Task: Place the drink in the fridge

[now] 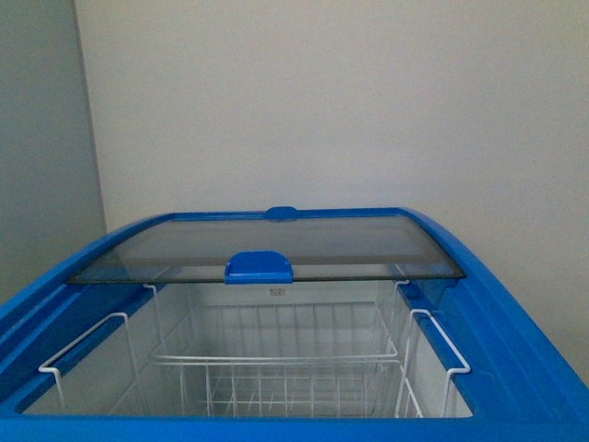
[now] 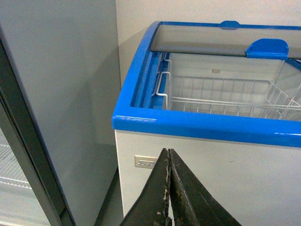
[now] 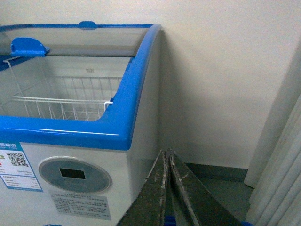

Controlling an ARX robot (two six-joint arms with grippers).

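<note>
The fridge (image 1: 515,341) is a white chest cooler with a blue rim, right in front of me. Its curved glass lid with a blue handle (image 1: 259,267) is slid to the back, so the near half stands open. White wire baskets (image 1: 276,364) hang inside and hold nothing I can see. The fridge also shows in the left wrist view (image 2: 197,125) and the right wrist view (image 3: 70,134). My left gripper (image 2: 169,153) is shut and empty, low before the fridge's front wall. My right gripper (image 3: 165,154) is shut and empty by the fridge's right corner. The drink is out of view.
A tall grey cabinet with a glass door (image 2: 51,108) stands close to the fridge's left side. A cream wall (image 1: 368,101) is behind the fridge. A pale curtain (image 3: 282,155) hangs at the right, over grey floor. The fridge's front has a round control panel (image 3: 74,175).
</note>
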